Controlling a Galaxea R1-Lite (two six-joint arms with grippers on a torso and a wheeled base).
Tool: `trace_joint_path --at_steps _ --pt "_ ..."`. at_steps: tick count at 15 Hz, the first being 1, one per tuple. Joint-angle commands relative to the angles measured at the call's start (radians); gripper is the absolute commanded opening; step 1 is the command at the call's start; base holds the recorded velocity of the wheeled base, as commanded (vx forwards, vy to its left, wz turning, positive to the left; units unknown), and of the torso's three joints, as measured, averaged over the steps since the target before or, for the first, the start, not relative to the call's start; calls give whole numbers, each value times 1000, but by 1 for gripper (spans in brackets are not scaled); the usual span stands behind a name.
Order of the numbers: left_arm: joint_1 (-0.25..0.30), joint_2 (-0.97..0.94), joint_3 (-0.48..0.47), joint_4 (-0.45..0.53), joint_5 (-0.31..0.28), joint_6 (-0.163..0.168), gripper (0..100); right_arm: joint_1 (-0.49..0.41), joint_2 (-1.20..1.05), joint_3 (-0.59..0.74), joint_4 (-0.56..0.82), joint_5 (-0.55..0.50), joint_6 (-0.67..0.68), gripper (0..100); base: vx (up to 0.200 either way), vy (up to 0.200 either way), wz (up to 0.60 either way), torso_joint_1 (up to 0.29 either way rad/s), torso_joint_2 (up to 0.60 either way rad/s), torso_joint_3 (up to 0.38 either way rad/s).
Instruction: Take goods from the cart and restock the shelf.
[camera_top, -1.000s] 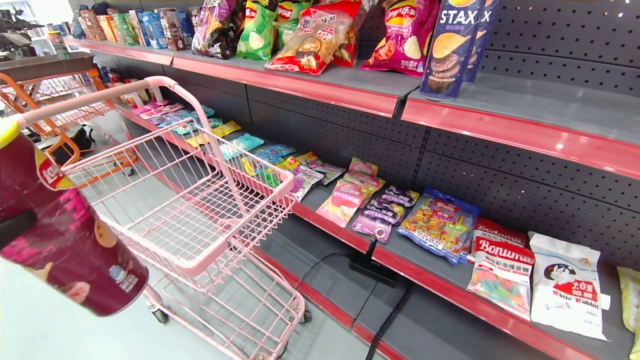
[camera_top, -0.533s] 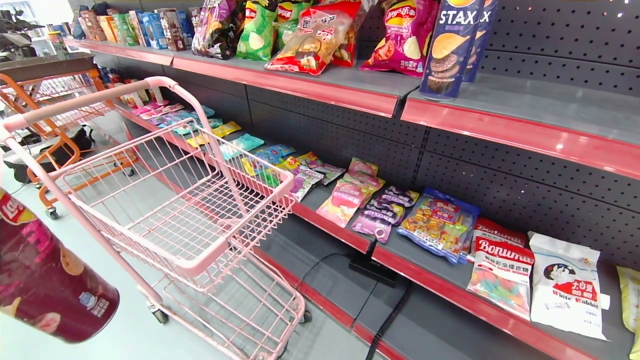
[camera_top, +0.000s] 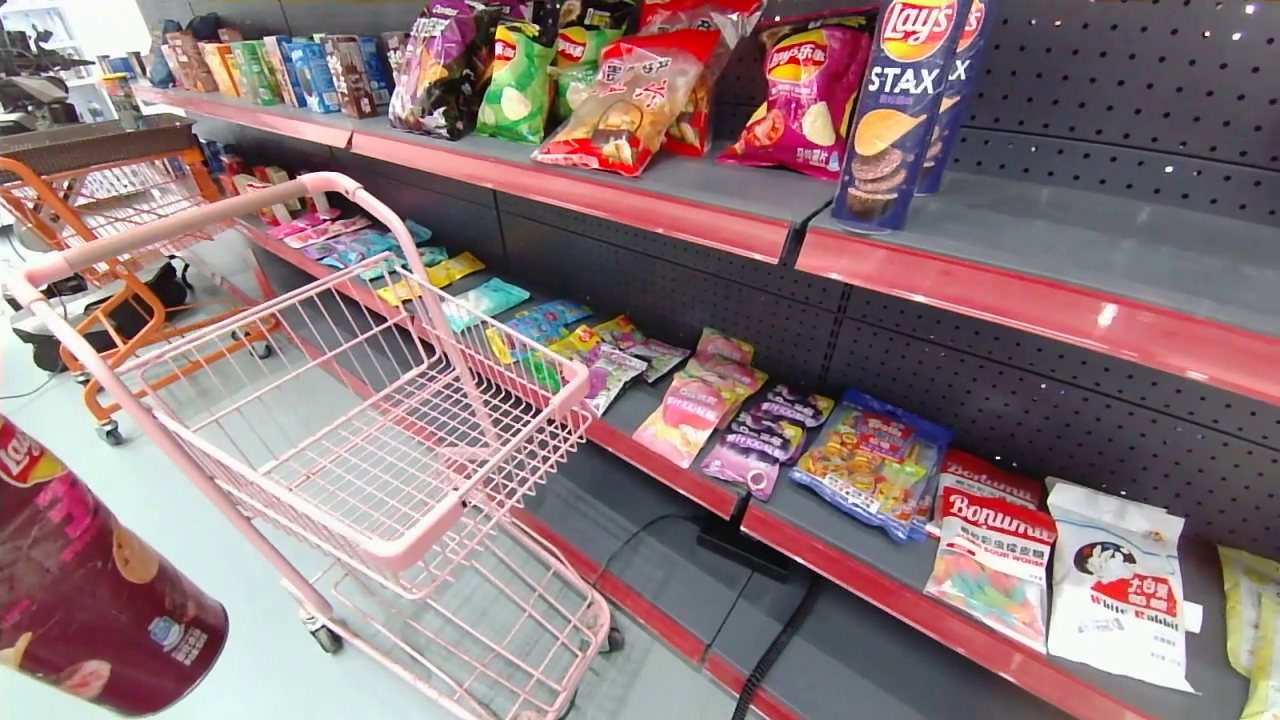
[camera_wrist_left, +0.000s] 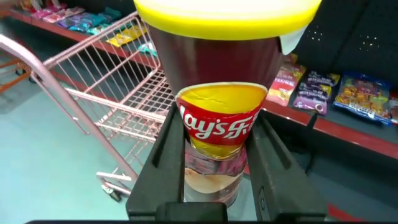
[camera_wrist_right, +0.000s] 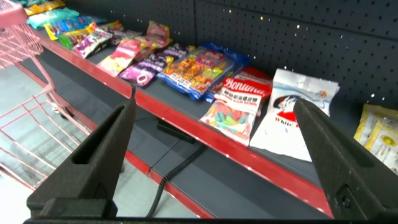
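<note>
Shelf (camera_top: 1050, 230): two tiers on the right, chips above, sweets below. Pink cart (camera_top: 575, 375): parked to its left. Dark red chip can (camera_top: 90, 600): held tilted at the near left, out of the cart and well apart from the shelf. Left gripper (camera_wrist_left: 214, 143): jaws pinching the can below its yellow lid. Right gripper (camera_wrist_right: 214, 112): jaws spread, nothing between them, facing the lower tier. Step in hand, judged: carrying to the shelf. The next move calls for swinging the can right and standing it upright beside the blue cans (camera_top: 890, 110).
</note>
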Motion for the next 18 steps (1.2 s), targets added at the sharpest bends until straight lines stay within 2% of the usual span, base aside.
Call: trace_joint_path --at_steps 1,3,16,18 --pt "-1 -2 7 0 0 13 0 0 0 0 0 0 0 100 0 0 0 115 -452 -330" --pt "-1 -6 15 -2 -2 27 0 0 0 0 0 0 0 100 0 0 0 141 -488 -359" --pt "-3 -26 36 -2 -5 30 0 0 0 0 0 0 0 100 0 0 0 199 -553 -358" --pt "-3 -26 36 -2 -5 45 0 0 0 0 0 0 0 100 0 0 0 200 -493 -295"
